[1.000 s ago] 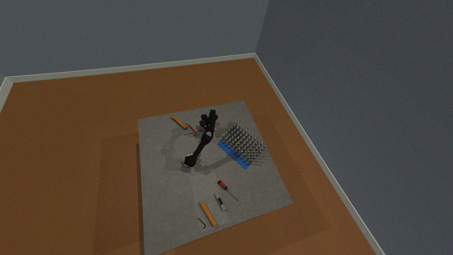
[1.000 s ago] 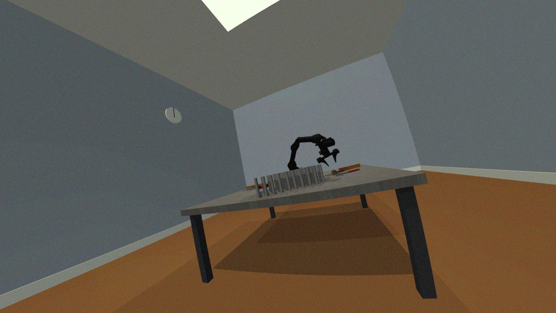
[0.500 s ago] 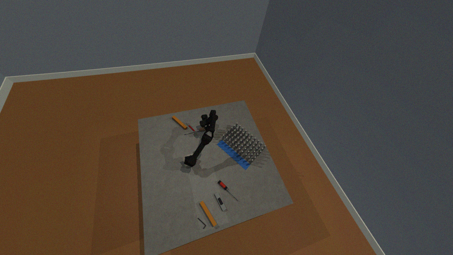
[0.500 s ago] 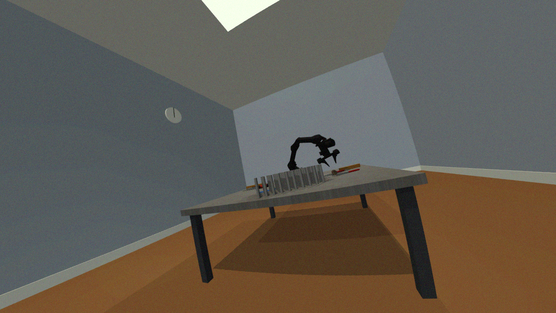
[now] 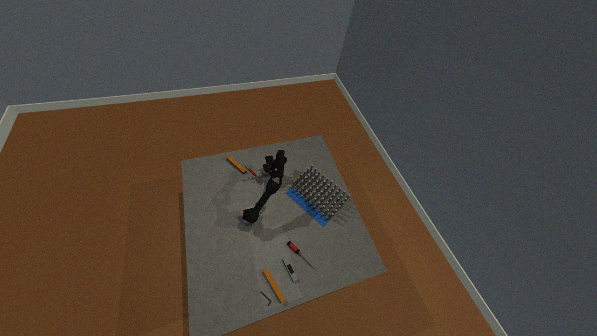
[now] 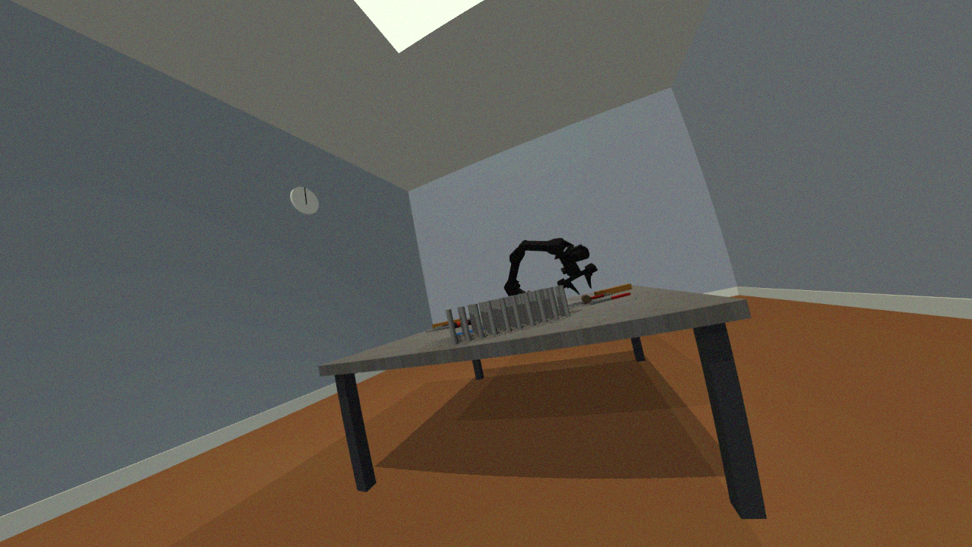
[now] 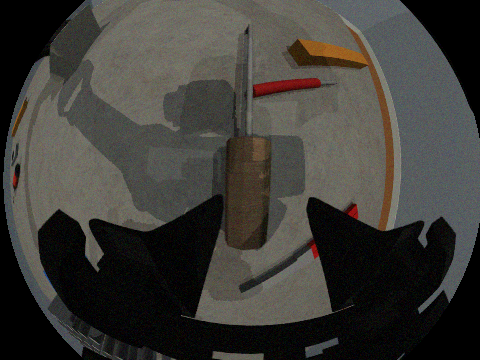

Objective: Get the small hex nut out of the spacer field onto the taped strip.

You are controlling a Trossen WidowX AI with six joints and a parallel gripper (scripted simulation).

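My gripper [image 5: 268,163] [image 6: 584,290] [image 7: 267,203] is open, its fingers part-way apart. In the wrist view a wooden-handled tool [image 7: 248,195] with a long thin metal shaft lies with its handle between the fingertips, closer to the left one; no grip on it shows. The handle end of this tool [image 6: 586,299] also shows in the exterior view. The standing metal spacers [image 5: 319,187] [image 6: 503,316] form a dense upright field right of the hand in the top view. The blue taped strip [image 5: 322,221] lies along their near-left side. The hex nut cannot be made out.
A thin red-handled tool [image 7: 287,87] lies by the shaft, near an orange block [image 5: 236,164] [image 7: 330,54]. A grey bar with red end [image 7: 280,272] is partly behind the right finger. A red-black screwdriver [image 5: 293,247], grey device [image 5: 290,269], second orange block [image 5: 274,285] and hex key [image 5: 266,298] lie apart.
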